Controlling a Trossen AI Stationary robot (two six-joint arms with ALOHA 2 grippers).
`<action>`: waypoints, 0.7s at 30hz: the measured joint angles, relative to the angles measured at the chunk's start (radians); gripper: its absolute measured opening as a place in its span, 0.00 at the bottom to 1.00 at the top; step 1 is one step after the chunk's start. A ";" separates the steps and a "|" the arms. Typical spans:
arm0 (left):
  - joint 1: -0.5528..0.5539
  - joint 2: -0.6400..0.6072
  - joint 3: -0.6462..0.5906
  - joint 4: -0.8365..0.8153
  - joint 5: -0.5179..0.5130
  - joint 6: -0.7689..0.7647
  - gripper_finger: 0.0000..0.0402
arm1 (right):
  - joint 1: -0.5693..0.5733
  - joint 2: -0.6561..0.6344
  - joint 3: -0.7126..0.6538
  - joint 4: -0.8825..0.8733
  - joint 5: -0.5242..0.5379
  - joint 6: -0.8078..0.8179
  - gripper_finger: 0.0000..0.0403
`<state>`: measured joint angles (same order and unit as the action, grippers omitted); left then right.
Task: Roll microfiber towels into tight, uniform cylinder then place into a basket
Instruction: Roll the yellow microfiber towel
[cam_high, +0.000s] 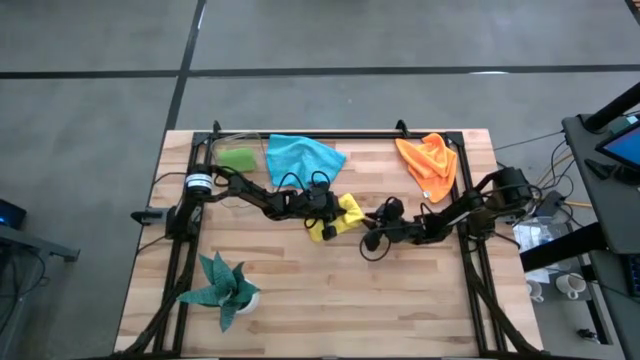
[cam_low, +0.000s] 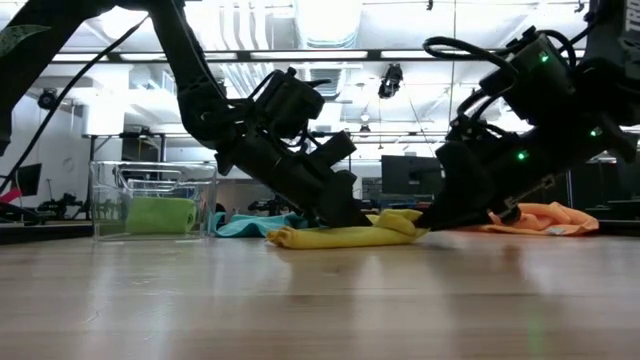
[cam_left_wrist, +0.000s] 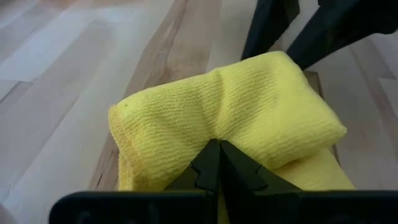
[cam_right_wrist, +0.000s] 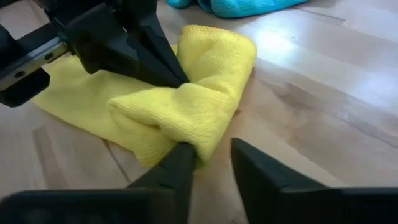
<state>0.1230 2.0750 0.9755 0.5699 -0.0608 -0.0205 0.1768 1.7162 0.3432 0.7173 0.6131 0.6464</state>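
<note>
High view counts four towels: green one (cam_high: 238, 158) in the basket (cam_high: 214, 150), blue (cam_high: 302, 157), orange (cam_high: 430, 164), yellow (cam_high: 338, 216) mid-table (half folded). My left pincer (cam_left_wrist: 219, 148) clamps the yellow; right pincer (cam_right_wrist: 210, 155) stands parted at its fold.

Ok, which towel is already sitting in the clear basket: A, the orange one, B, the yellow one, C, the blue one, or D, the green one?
D: the low view shows the green towel rolled up inside the basket, while the yellow towel lies on the table between the two grippers.
</note>
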 joint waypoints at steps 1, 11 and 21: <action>0.000 0.000 0.001 0.000 0.000 -0.001 0.00 | 0.000 0.001 0.001 -0.002 -0.003 0.000 0.19; 0.000 0.003 -0.003 0.051 0.000 -0.026 0.00 | 0.000 0.051 0.027 -0.008 -0.007 -0.016 0.03; -0.001 -0.145 -0.076 0.064 -0.027 0.035 0.00 | 0.000 0.013 0.045 -0.129 0.074 -0.108 0.02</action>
<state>0.1215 1.9299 0.8992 0.6339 -0.0875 0.0147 0.1764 1.7288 0.3886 0.5883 0.6871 0.5380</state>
